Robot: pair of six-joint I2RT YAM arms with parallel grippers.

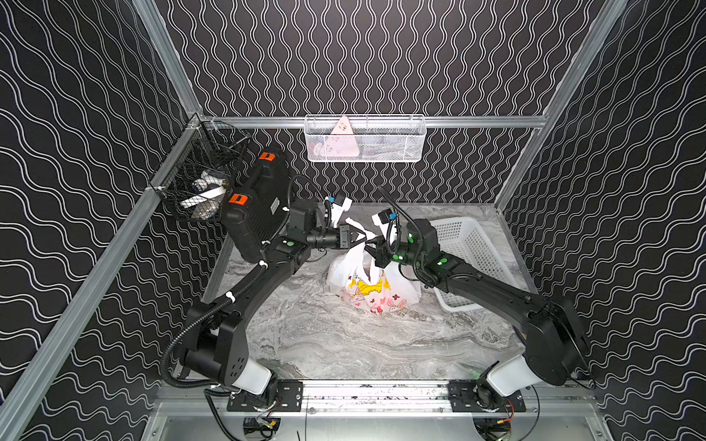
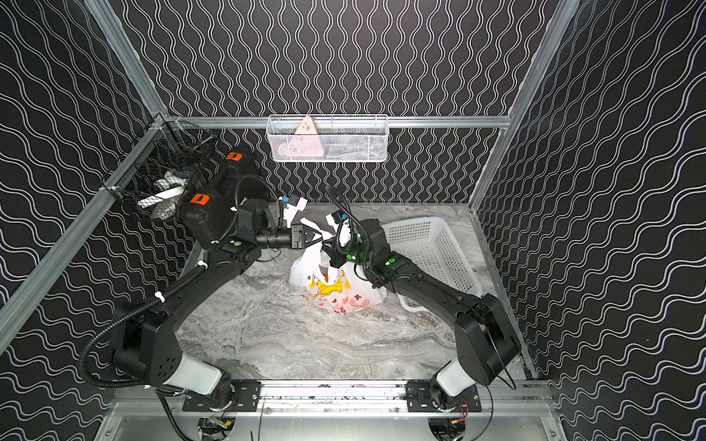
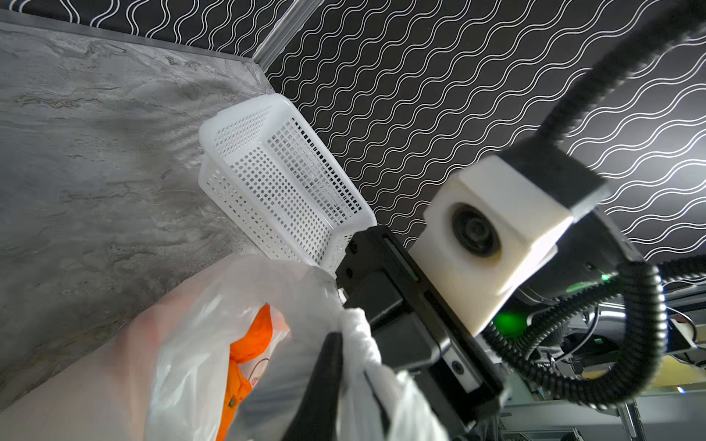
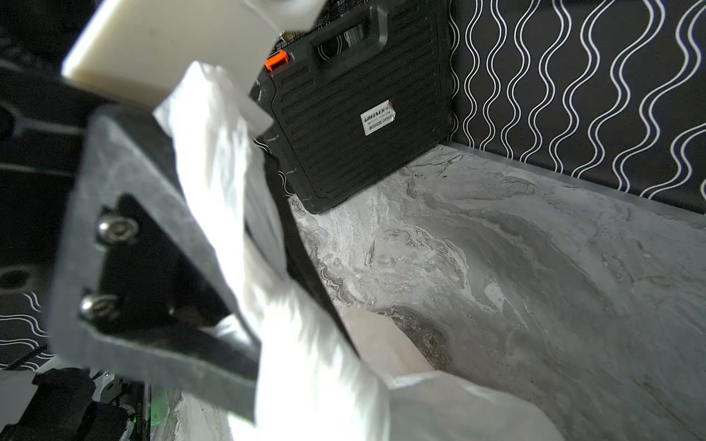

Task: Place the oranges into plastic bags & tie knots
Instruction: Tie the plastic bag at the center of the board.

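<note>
The white plastic bag (image 1: 372, 290) with cartoon prints stands mid-table in both top views (image 2: 336, 294). Through its mouth an orange (image 3: 254, 338) shows in the left wrist view; a sliver of orange (image 2: 326, 276) shows in a top view. My left gripper (image 1: 364, 240) and right gripper (image 1: 371, 245) meet tip to tip above the bag. Each is shut on a handle strip. The twisted strip (image 3: 357, 330) lies between the left fingers; a white tail (image 1: 353, 223) sticks up. Whether a knot is tied I cannot tell. In the right wrist view the strip (image 4: 229, 183) hides the right jaws.
A white perforated basket (image 1: 472, 250) sits right of the bag, partly under my right arm. A black tool case (image 1: 259, 206) leans at the back left. A black wire basket (image 1: 198, 183) hangs on the left rail and a white mesh basket (image 1: 365, 139) on the back rail.
</note>
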